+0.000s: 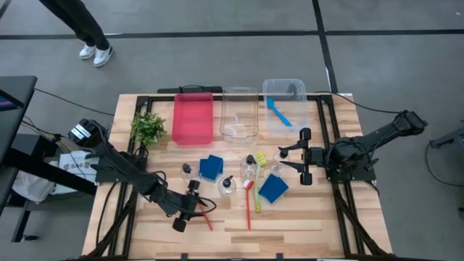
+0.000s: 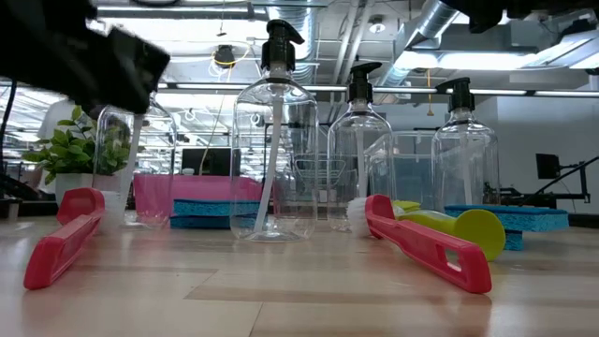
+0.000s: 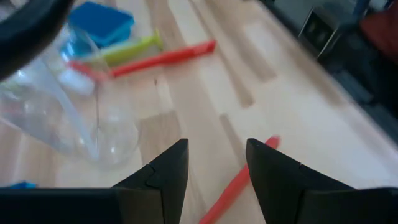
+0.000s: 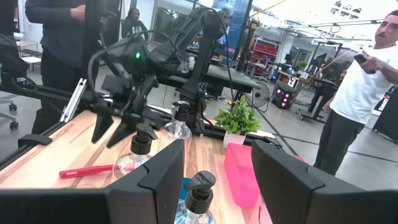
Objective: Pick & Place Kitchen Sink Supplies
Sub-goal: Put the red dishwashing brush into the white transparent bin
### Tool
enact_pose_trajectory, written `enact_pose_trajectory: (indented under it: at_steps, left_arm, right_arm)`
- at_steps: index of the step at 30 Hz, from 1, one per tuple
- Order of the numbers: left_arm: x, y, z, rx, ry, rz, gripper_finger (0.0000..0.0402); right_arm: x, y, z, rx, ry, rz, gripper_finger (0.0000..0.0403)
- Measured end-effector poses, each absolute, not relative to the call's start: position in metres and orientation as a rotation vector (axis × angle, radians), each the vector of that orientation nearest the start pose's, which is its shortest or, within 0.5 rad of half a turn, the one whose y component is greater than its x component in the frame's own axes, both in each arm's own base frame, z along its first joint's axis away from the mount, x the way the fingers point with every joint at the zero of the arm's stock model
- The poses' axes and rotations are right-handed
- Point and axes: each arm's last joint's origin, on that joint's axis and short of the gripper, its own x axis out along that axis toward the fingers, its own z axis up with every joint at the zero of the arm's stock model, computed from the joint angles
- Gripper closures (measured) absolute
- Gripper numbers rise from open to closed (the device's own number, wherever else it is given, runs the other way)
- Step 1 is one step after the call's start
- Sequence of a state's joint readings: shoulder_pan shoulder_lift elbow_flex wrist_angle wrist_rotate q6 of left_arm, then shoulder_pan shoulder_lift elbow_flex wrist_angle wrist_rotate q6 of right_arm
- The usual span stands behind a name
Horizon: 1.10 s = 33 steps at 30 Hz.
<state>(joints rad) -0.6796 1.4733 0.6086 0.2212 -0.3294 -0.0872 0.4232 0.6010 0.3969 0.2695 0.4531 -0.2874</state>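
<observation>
From above, the left jaws [image 1: 190,205] hover spread over the tabletop [image 1: 290,225], holding nothing; a red brush [image 1: 207,220] lies just beside them, and a small clear bottle [image 1: 187,171] stands just beyond. The right jaws [image 1: 304,156] are also spread and empty. Near them sit a blue sponge [image 1: 273,188], a yellow-green brush [image 1: 257,190], a second red brush [image 1: 249,204] and more bottles [image 1: 249,167]. A second sponge [image 1: 211,167] lies between the two arms. Farther back are a red tray [image 1: 193,116], two clear bins [image 1: 240,112], one holding a blue brush [image 1: 278,112], and a green plant [image 1: 148,128].

At table height, four pump bottles [image 2: 273,154] stand upright in a row; the red brushes [image 2: 426,241] lie flat in front, with sponges [image 2: 505,220] behind.

Through the left wrist, the spread fingers [image 3: 163,174] frame bare wood, a red brush [image 3: 239,180] just beside one finger and a clear bottle [image 3: 68,118] ahead.

Through the right wrist, the spread fingers [image 4: 165,174] flank a pump bottle [image 4: 198,196]; the other arm's jaws [image 4: 118,124] hang over a red brush [image 4: 87,170], and people [image 4: 351,99] stand beyond.
</observation>
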Motion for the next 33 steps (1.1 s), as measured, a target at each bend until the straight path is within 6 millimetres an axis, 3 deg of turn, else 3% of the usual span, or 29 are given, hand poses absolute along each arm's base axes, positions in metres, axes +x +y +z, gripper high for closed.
enact_pose_trajectory:
  at_steps: [9, 33]
  left_arm:
    - [0.223, -0.17, 0.133, 0.286, 0.67, -0.306, 0.0238]
    - [0.223, -0.169, 0.131, 0.386, 0.673, -0.377, 0.0238]
  right_arm:
    - [0.14, 0.049, 0.268, -0.26, -0.055, -0.038, 0.0221]
    - [0.14, 0.049, 0.268, -0.26, -0.054, -0.038, 0.0221]
